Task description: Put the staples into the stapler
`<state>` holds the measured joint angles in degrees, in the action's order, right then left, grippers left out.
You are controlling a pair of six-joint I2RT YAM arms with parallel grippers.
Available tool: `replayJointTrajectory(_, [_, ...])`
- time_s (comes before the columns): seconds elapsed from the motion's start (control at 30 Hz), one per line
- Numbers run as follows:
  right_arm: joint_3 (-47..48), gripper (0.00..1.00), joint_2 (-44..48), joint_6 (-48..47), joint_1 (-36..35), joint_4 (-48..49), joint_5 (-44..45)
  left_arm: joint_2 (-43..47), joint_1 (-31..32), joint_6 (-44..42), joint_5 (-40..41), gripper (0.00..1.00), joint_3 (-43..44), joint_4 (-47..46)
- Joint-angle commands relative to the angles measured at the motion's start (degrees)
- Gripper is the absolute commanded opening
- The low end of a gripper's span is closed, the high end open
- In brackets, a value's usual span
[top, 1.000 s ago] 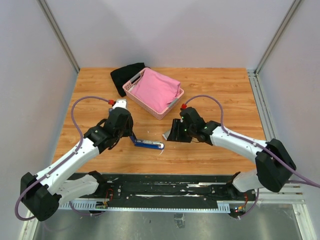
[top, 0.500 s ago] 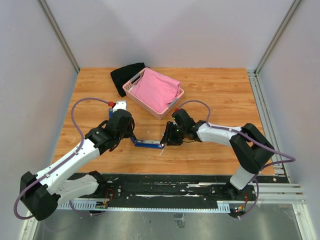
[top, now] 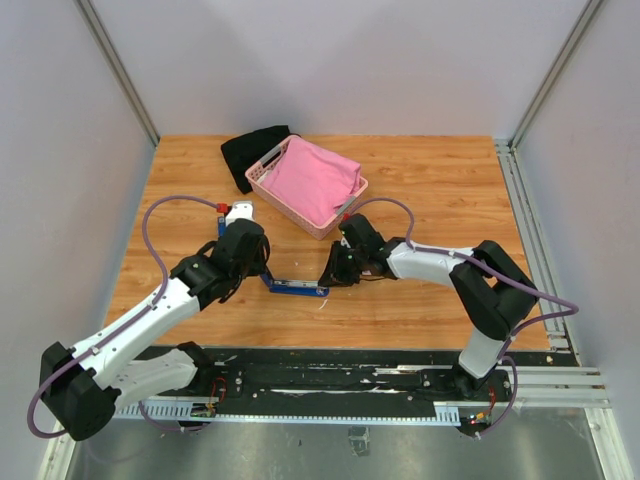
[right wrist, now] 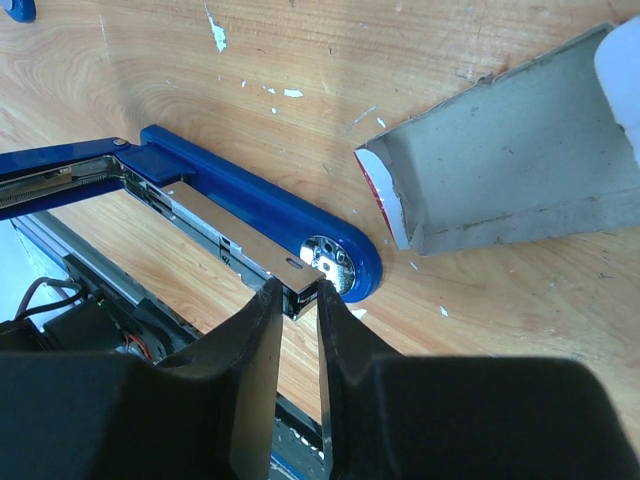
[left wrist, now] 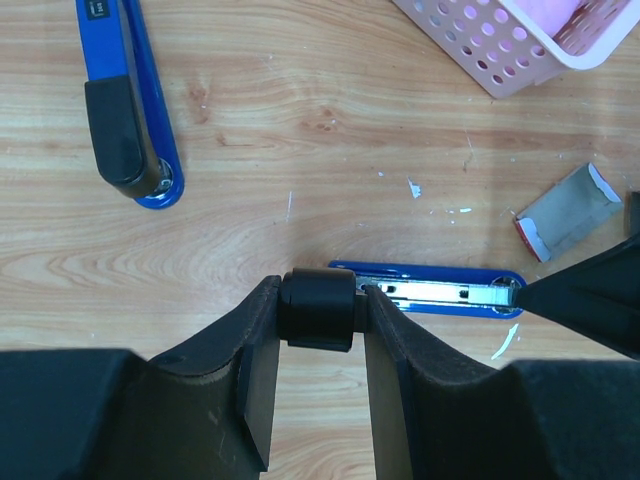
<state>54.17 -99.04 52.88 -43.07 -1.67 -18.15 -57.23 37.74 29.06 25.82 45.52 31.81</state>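
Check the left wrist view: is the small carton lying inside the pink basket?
No: the carton lies on the wooden table outside the pink basket, near the front end of the stapler.

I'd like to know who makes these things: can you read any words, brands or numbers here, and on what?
No text can be read anywhere.
On the spare stapler: a small dark label at its far end, print too small.
On the carton: only a red edge shows, no letters.
On the open stapler and the basket: no markings visible.
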Motion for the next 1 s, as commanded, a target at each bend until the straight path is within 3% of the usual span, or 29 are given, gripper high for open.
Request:
replayJointTrajectory(0.0, [1.57,0.18,-1.5,-0.12,-0.5,-0.16,-0.1,-0.75,1.84,4.08,-1.7,0.04,1.58,-2.39])
replayJointTrajectory(0.4, [2.51,0.16,-2.22,-0.93,-0.52,-0.43,0.64,-7.67,11.96,6.65,-0.46,0.13,5.4,-2.09])
replayJointTrajectory(0.77, [3.26,0.16,-2.53,-1.53,-0.45,-1.23,0.98,-14.51,16.76,6.89,-1.29,0.31,9.06,-1.38])
replayJointTrajectory(0.97, [3.93,0.16,-2.9,-2.05,-0.48,-1.7,1.1,-16.36,17.39,7.13,-2.58,0.46,9.87,-1.4])
